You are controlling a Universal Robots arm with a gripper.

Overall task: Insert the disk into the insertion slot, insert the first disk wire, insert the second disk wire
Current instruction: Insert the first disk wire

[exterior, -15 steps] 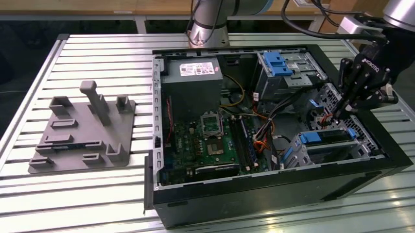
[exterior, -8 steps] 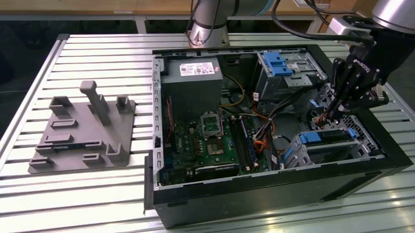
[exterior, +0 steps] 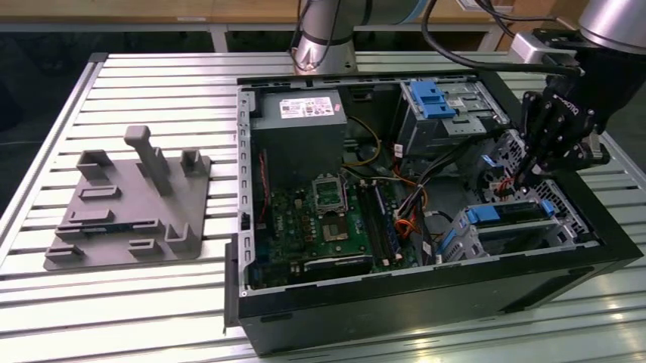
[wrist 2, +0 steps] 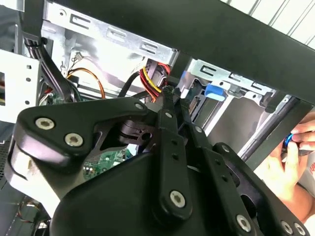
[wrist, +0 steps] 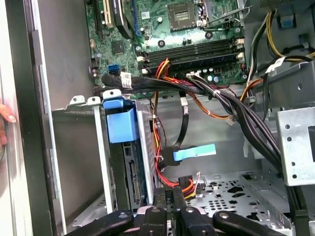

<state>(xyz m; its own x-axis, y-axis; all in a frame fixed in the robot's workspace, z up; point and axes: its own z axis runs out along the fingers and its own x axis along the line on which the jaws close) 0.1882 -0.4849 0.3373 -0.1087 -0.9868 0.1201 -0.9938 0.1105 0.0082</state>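
My fingers (wrist: 178, 199) are pinched narrow, tips at the red-and-yellow power wires (wrist: 189, 186), though I cannot tell if they grip a plug; the disk (wrist: 120, 129) stands just beside them, seated on edge in the insertion slot (exterior: 570, 218), socket edge facing my tips.

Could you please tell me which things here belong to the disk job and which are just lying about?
Job: the disk in its blue carrier, in the insertion slot; the red-and-yellow wire bundle beside the gripper.
Lying about: the grey fixture plate on the table; the taller cage with a blue latch; a person's hand.
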